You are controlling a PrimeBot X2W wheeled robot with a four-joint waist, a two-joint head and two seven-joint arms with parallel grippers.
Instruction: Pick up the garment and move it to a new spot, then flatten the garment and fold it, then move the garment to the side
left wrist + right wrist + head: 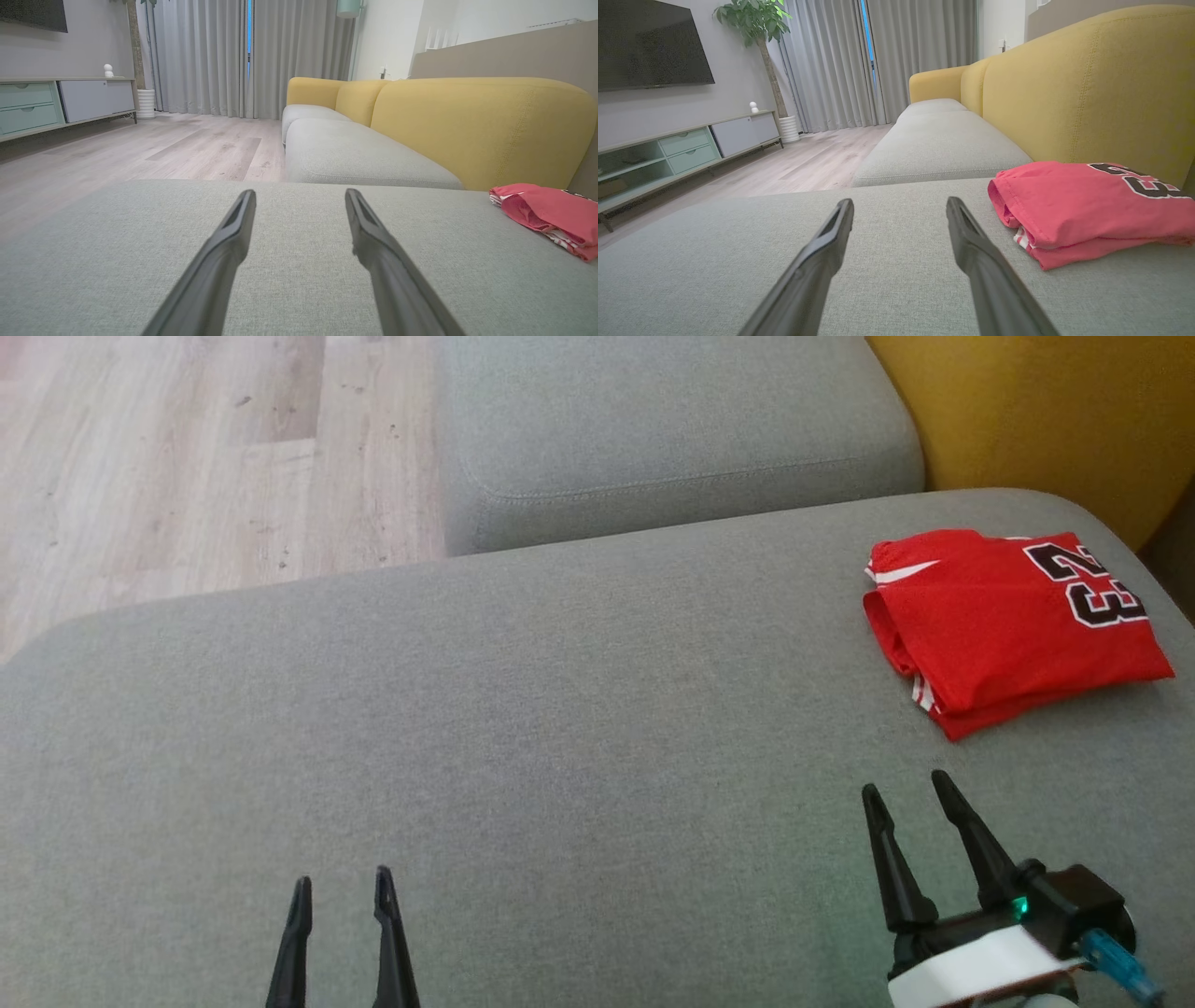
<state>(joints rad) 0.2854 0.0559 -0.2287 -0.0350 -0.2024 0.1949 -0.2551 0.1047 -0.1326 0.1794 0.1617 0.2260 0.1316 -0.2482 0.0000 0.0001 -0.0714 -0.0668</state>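
Note:
The garment (1008, 621) is a red jersey with a black and white number, folded into a compact rectangle at the far right of the grey sofa seat (523, 728). It also lies at the right in the left wrist view (551, 214) and the right wrist view (1087, 205). My right gripper (906, 784) hovers open just short of the garment, nothing between its fingers. My left gripper (343, 879) stands open at the lower left over bare cushion, far from the garment. Both pairs of fingers (233, 233) (831, 238) are spread with only fabric between them.
A second grey seat cushion (672, 429) lies beyond, with the yellow backrest (1046, 420) along the right. Wooden floor (187, 457) drops off past the seat's far left edge. A low TV cabinet (682, 149) and a potted plant (756, 28) stand across the room.

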